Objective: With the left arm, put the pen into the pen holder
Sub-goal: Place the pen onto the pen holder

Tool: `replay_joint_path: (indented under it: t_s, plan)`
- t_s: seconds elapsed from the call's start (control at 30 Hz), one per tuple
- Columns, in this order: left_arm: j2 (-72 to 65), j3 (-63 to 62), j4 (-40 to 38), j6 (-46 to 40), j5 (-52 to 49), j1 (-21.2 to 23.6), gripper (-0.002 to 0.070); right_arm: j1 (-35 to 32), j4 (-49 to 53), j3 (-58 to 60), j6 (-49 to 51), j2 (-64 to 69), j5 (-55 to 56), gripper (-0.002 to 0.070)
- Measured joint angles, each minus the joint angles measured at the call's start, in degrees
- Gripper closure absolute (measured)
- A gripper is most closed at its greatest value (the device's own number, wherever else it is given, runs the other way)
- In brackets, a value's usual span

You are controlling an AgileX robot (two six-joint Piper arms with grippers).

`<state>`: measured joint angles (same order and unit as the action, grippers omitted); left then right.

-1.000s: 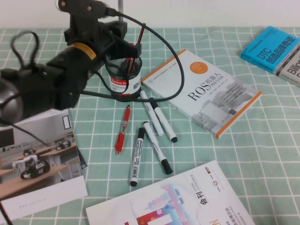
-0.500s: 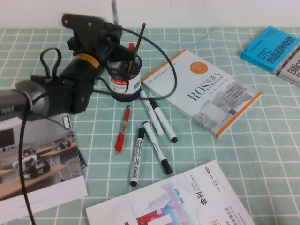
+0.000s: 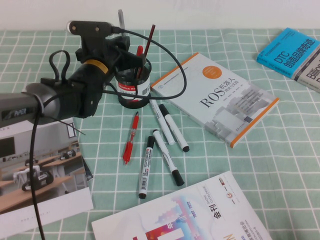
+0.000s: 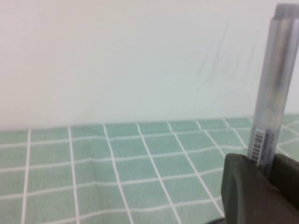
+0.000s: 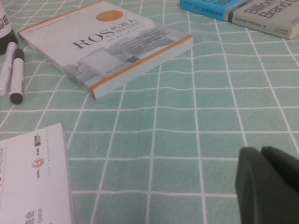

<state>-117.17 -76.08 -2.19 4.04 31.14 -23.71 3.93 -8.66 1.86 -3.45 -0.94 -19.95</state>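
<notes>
My left gripper (image 3: 116, 46) is at the far left of the table, right beside the black mesh pen holder (image 3: 134, 86), on its left rim side. It is shut on the grey semi-transparent pen (image 3: 120, 19), which stands upright with its top above the gripper. The pen's lower end is hidden behind the gripper. In the left wrist view the pen (image 4: 272, 93) rises between the two black fingers (image 4: 243, 186) of the left gripper (image 4: 264, 173). The holder has red pens in it. My right gripper (image 5: 262, 161) is shut and empty, low over the tablecloth.
A red pen (image 3: 131, 137) and several white black-capped markers (image 3: 167, 125) lie in front of the holder. A ROS book (image 3: 217, 97) lies to its right, blue books (image 3: 292, 52) far right, magazines at the front (image 3: 45, 175). Black cable (image 3: 172, 60) loops over the holder.
The left arm has swung and stretched out lower; the gripper with the grey pen has shifted slightly left and down beside the holder. The rest has not moved.
</notes>
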Motion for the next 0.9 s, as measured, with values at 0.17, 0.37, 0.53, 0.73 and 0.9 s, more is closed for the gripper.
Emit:
replay_joint_path:
  t_s: [0.17,0.37,0.53,0.73,0.9]
  plan:
    - [-0.05,-0.03,0.0,0.0,-1.39,0.0,0.0626,0.0,0.0,0.0,0.0,0.0,0.0,0.0698]
    - [-0.05,-0.11,0.1,-1.47,-3.02,0.0,0.0626,0.0,0.0,0.0,0.0,0.0,0.0,0.0698]
    - [-0.05,-0.11,0.2,-4.65,-4.01,0.0,0.0618,0.0,0.0,0.0,0.0,0.0,0.0,0.0698]
    - [-0.05,-0.11,0.2,-4.99,-6.3,0.0,0.0544,0.0,0.0,0.0,0.0,0.0,0.0,0.0698]
    - [-0.05,-0.11,0.2,-4.99,-7.11,0.0,0.0468,0.0,0.0,0.0,0.0,0.0,0.0,0.0698]
